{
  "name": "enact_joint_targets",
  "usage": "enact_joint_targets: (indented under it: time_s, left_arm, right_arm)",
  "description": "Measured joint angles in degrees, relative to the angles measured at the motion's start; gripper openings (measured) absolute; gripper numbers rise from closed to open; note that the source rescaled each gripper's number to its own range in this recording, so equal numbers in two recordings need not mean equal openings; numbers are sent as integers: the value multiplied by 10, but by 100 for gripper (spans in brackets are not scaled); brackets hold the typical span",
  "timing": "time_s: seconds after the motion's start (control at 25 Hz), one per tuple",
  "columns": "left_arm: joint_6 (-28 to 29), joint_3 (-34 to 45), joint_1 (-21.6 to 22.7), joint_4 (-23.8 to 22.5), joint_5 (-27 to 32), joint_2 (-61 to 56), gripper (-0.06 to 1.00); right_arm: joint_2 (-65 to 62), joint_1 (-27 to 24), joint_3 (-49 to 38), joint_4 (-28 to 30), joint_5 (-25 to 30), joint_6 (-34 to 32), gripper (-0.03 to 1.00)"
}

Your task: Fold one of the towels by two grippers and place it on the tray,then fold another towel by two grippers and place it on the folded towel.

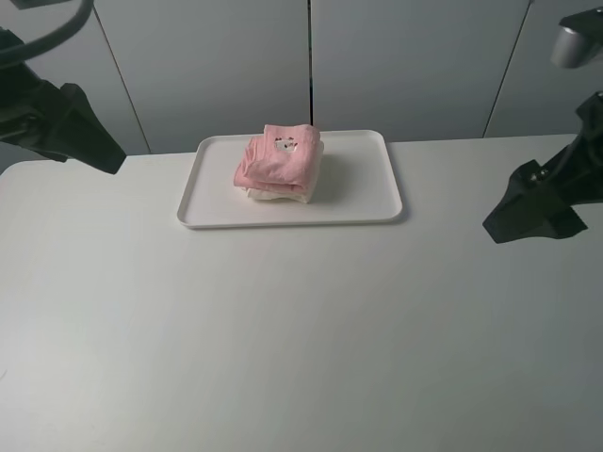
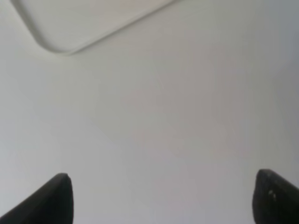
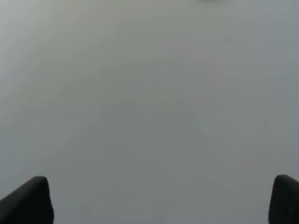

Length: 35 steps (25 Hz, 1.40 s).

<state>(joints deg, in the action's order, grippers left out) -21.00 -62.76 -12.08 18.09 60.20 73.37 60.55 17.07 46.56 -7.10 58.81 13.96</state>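
The left gripper (image 2: 161, 198) stands wide apart with nothing between its jaws; its wrist view shows two dark fingertips (image 2: 56, 196) at the frame's lower corners over bare white bench (image 2: 177, 130). The right gripper (image 3: 161, 200) is likewise spread wide and empty, its fingertips (image 3: 32, 198) over plain bench surface and nothing else that can be made out.

The left wrist view catches one rounded corner of the white tray (image 2: 51, 44), close ahead of that gripper but apart from it; no towel shows there. The right wrist view shows no clear part of the tray, only a faint pale smudge at one edge.

Only the high view gives the whole layout. The left gripper (image 1: 99, 151) hangs near the bench's far left edge, the right gripper (image 1: 528, 212) toward the right side, each well apart from the tray (image 1: 363, 188). The tray lies at the far middle of the bench (image 1: 283, 339), its long side running left to right. On it, left of its centre, the folded pink towel (image 1: 278, 160) rests on the folded cream towel (image 1: 273, 194), of which only a thin strip shows beneath. The pink towel's small embroidered mark faces up. Bare tray floor lies on both sides of the stack, more to the right. The whole near half of the bench is open.
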Motion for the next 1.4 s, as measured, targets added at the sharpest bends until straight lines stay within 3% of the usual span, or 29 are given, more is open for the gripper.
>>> enact_joint_targets:
  time_s: [0.24, 0.48, 0.56, 0.76, 0.92, 1.16, 1.4]
  left_arm:
    - [13, 76, 0, -34, 24, -152, 98]
    - [21, 161, 0, -69, 53, -304, 98]
    - [42, 182, 0, -80, 57, -350, 98]
    - [119, 220, 0, -107, 66, -452, 98]
    - [148, 253, 0, -109, 73, -524, 98]
    - [195, 313, 0, -117, 62, -636, 98]
    - [281, 317, 0, -181, 47, -728, 98]
  right_arm:
    - [-185, 0, -23, 1, 96, 6, 100]
    - [-334, 0, -28, -8, 111, 139, 100]
    - [-367, 0, -28, -28, 111, 151, 100]
    - [-408, 0, -30, -61, 115, 64, 100]
    - [-409, 0, -31, -70, 115, 30, 100]
    - [-410, 0, -78, -72, 115, 21, 100]
    - [-414, 0, -159, -74, 83, 19, 100]
